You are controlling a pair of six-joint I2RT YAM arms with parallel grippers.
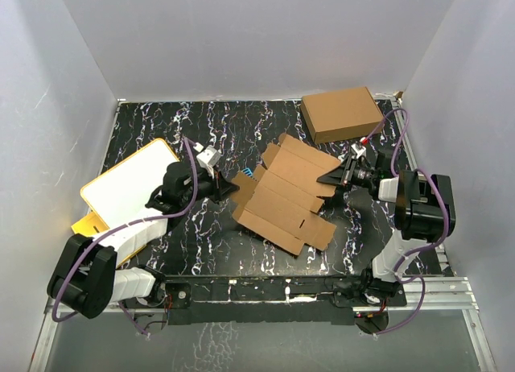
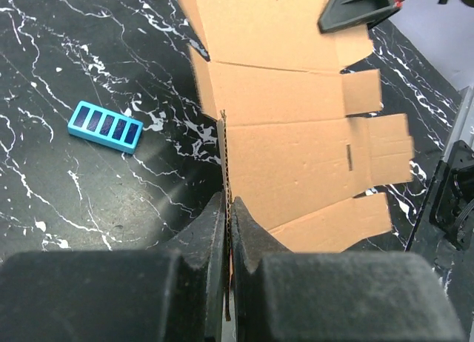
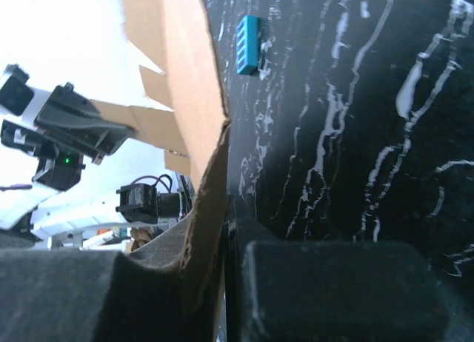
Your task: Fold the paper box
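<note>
The paper box (image 1: 286,195) is a flat brown die-cut sheet with flaps and tabs, held between both arms a little above the middle of the black marbled table. My left gripper (image 1: 233,187) is shut on the sheet's left edge; in the left wrist view the cardboard (image 2: 296,149) runs edge-on between the closed fingers of that gripper (image 2: 228,203). My right gripper (image 1: 331,179) pinches the sheet's right edge. In the right wrist view the paper box (image 3: 189,75) passes between the fingers of the right gripper (image 3: 228,205), which are shut on it.
A larger ready-made brown box (image 1: 341,113) stands at the back right. A white board with a yellow rim (image 1: 129,187) lies at the left under the left arm. A small blue slotted block (image 1: 249,171) (image 2: 105,126) lies on the table by the sheet's far-left corner.
</note>
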